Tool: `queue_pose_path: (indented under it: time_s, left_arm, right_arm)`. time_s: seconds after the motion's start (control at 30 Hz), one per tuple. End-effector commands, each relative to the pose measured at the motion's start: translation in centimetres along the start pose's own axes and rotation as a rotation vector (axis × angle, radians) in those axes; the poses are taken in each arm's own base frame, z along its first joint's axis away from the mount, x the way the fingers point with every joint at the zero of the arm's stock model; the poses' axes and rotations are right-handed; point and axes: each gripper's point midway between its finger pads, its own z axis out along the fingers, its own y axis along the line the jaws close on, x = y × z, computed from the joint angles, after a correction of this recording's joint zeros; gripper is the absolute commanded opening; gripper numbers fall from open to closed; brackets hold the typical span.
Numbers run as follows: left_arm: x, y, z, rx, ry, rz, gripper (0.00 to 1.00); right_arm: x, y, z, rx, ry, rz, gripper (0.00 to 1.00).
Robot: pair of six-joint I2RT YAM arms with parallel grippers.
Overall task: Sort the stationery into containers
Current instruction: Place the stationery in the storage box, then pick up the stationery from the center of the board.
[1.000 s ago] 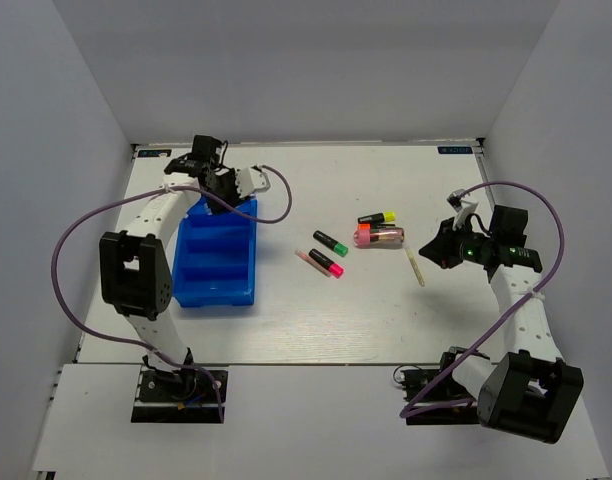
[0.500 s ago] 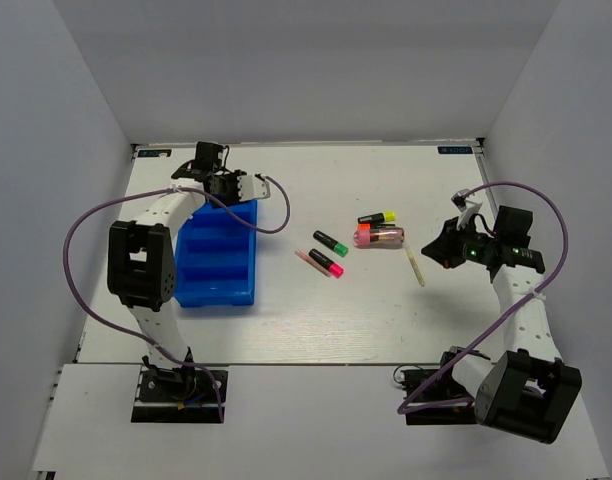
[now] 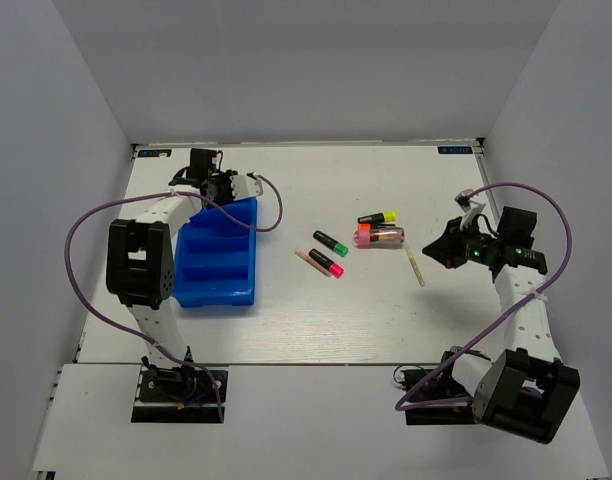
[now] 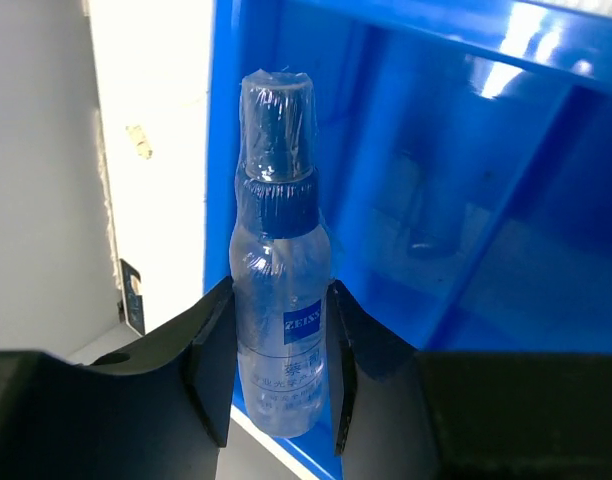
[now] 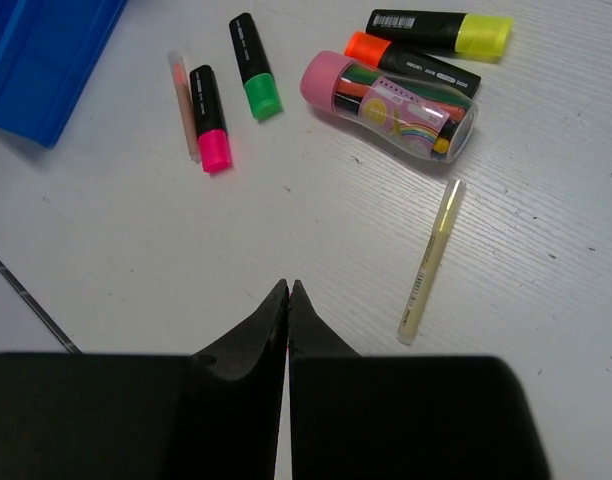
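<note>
My left gripper point(image 3: 224, 188) is over the far end of the blue tray point(image 3: 252, 252). In the left wrist view it point(image 4: 278, 310) is shut on a clear-blue tube point(image 4: 276, 200), held above the tray's wall point(image 4: 466, 200). My right gripper point(image 3: 441, 250) is shut and empty point(image 5: 288, 288) above the table. Near it lies a pale-yellow stick point(image 5: 431, 260). Farther off lie a pink-orange tube point(image 5: 391, 105), a yellow-capped highlighter point(image 5: 441, 30), an orange-capped one point(image 5: 406, 62), a green-capped one point(image 5: 254, 65), a pink-capped one point(image 5: 208, 118) and a thin pink stick point(image 5: 182, 100).
White walls stand at the far, left and right edges of the table. Purple cables loop from both arms; the left one point(image 3: 276, 205) hangs beside the tray. A tray corner point(image 5: 46, 50) shows in the right wrist view.
My left gripper has shifted a little left along the tray's far end, still holding the clear-blue tube. The right arm has barely moved.
</note>
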Motion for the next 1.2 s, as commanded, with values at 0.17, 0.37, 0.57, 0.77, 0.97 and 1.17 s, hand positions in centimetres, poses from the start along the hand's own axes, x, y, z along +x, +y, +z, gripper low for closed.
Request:
queue_pose_path:
  time_s: [0.17,0.37,0.57,0.77,0.97,1.17]
  left_arm:
    - [-1.1,2.5,-1.7,-0.156,-0.056,-0.091,0.99]
    - [-3.3,3.7,-5.3,-0.251,-0.084,-0.308,0.99]
    - [-16.1,-0.4,-10.4,-0.114,-0.341,-0.438,0.99]
    - [-28.2,-6.4,-11.1,0.258,-0.451,-0.698,0.0]
    - [-37.4,-13.1,-10.4,0.533,-0.517,-0.639,0.26]
    - [-41.0,-15.8,-8.6,0.612,-0.507,-0.606,1.0]
  right_arm:
    - [-0.3,1.3,-0.6,-0.066,-0.011,-0.008,0.22]
    - [-0.3,1.5,-0.7,-0.075,-0.012,0.0,0.15]
    - [-0.4,1.0,-0.8,-0.037,-0.02,0.014,0.0]
    - [-1.1,-0.3,-1.2,0.054,-0.015,0.045,0.64]
    - [-0.6,-3.0,-1.6,0.212,0.025,0.1,0.37]
    - [-1.7,-2.5,-1.5,0.134,0.005,-0.091,0.9]
